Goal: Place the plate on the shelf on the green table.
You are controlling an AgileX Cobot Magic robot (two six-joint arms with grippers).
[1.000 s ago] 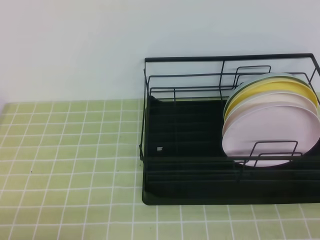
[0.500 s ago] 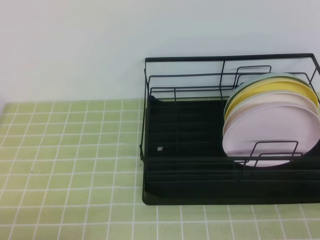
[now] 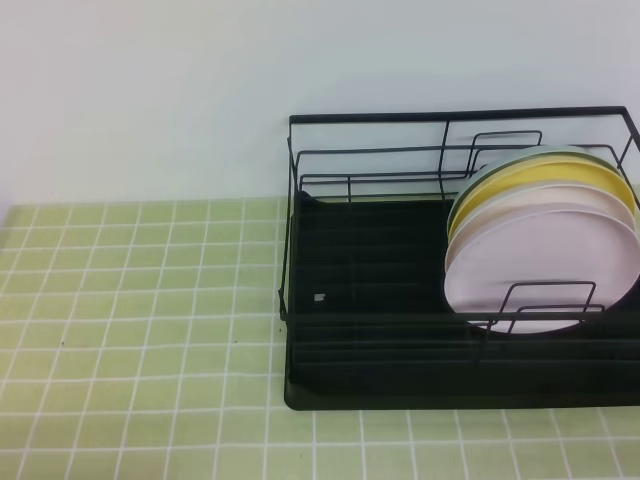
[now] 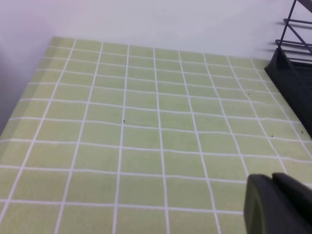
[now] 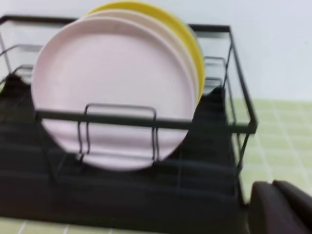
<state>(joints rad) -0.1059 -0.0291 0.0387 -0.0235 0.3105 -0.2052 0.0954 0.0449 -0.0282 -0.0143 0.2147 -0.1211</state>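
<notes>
The pink plate (image 3: 540,270) was stood upright in the shelf (image 3: 400,300) at right of the frame, on the green tabletop (image 3: 140,300). Both the left claw (image 4: 278,204) and the right claw (image 5: 280,207) were kept together, empty.

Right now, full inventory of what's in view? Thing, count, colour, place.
Dish rack: one, black wire frame with a black ribbed tray, right half of the table.
Pink plate: one, pale pink, standing on edge at the front of the stack, right end of the rack.
Other plates: at least three behind the pink one, cream, yellow and a pale one at the back; exact count hard to tell.
Table: one, light green tiles with white grout, under the rack.
Wall: white, behind the table.
Left pincer: one, dark, shut, over bare tiles left of the rack.
Right pincer: one, dark, shut, in front of the rack, holding nothing.
</notes>
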